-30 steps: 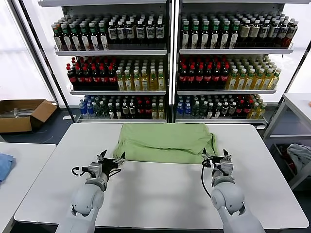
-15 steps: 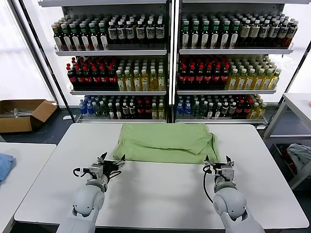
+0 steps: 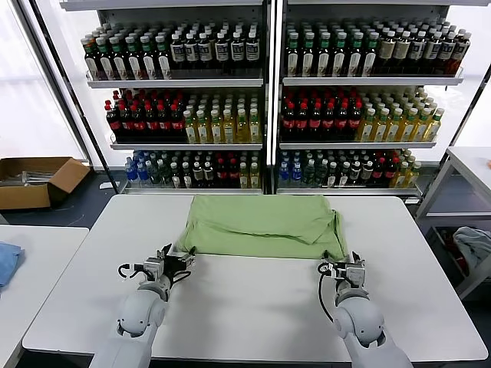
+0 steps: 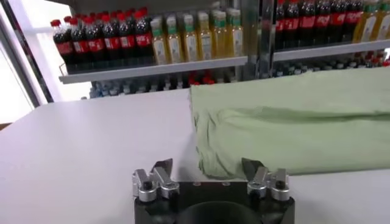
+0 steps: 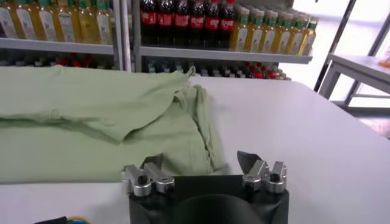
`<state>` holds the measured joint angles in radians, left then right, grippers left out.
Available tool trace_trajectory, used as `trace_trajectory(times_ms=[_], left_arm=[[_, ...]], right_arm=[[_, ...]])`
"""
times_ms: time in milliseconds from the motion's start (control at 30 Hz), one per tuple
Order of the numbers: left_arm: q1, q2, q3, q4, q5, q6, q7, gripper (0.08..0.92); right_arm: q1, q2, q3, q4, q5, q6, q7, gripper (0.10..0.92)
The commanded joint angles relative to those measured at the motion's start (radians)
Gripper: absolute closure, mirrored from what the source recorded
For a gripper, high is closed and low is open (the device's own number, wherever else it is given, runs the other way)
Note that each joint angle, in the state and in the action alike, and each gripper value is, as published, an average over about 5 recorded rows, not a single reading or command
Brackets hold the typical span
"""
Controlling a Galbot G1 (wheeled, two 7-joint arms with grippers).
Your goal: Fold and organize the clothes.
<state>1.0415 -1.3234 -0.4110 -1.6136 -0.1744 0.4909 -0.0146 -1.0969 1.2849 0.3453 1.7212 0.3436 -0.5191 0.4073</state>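
The clothes, a light green shirt (image 3: 261, 226), lie folded into a wide band at the far middle of the white table (image 3: 253, 307). My left gripper (image 3: 178, 261) sits low at the table just short of the shirt's near left corner. In the left wrist view that gripper (image 4: 207, 167) is open, with the shirt's (image 4: 292, 122) corner just ahead of it. My right gripper (image 3: 343, 266) rests near the shirt's near right corner. In the right wrist view it (image 5: 200, 161) is open too, facing the folded edge of the shirt (image 5: 91, 115). Neither holds anything.
Tall shelves of bottles (image 3: 261, 100) stand behind the table. A cardboard box (image 3: 34, 180) lies on the floor at far left. A blue cloth (image 3: 6, 261) lies on a side table to the left, and a grey cloth (image 3: 472, 245) lies at right.
My right gripper has come down toward the table, still near the shirt's near right corner. The left gripper has shifted only slightly. The shirt lies as before.
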Motion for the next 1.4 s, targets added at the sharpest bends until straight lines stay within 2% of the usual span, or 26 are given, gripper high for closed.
trace_trajectory(times_ms=[33, 467, 600, 700, 900, 1067, 1267, 1400], left_arm=[[-0.012, 0.0, -0.001, 0.038, 0.003, 0.0, 0.0, 0.373], [0.006, -0.004, 0.005, 0.037, 0.02, -0.02, 0.01, 0.754], [0.031, -0.003, 0.004, 0.004, 0.037, -0.037, 0.016, 0.865], [0.074, 0.003, 0.002, -0.066, 0.043, -0.045, 0.013, 0.913], [0.206, 0.021, -0.008, -0.279, 0.047, -0.053, 0.0, 0.919], [0.365, 0.034, -0.033, -0.447, 0.046, -0.053, -0.016, 0.919], [0.599, 0.066, -0.066, -0.624, 0.078, -0.056, -0.026, 0.919], [0.712, 0.081, -0.083, -0.669, 0.102, -0.063, -0.037, 0.919]], right_arm=[[-0.003, 0.003, 0.0, -0.028, -0.001, -0.004, -0.005, 0.428], [-0.041, 0.008, -0.013, -0.01, -0.018, -0.011, -0.032, 0.809], [-0.055, 0.005, -0.005, 0.029, -0.018, -0.011, -0.03, 0.895], [-0.079, -0.003, 0.002, 0.106, -0.023, -0.015, -0.026, 0.907], [-0.176, -0.014, 0.014, 0.324, -0.05, -0.027, -0.016, 0.907], [-0.317, -0.003, 0.016, 0.466, -0.088, -0.035, 0.017, 0.907], [-0.552, 0.004, 0.016, 0.548, -0.19, -0.021, 0.058, 0.907], [-0.674, -0.017, 0.02, 0.571, -0.236, 0.001, 0.071, 0.907]])
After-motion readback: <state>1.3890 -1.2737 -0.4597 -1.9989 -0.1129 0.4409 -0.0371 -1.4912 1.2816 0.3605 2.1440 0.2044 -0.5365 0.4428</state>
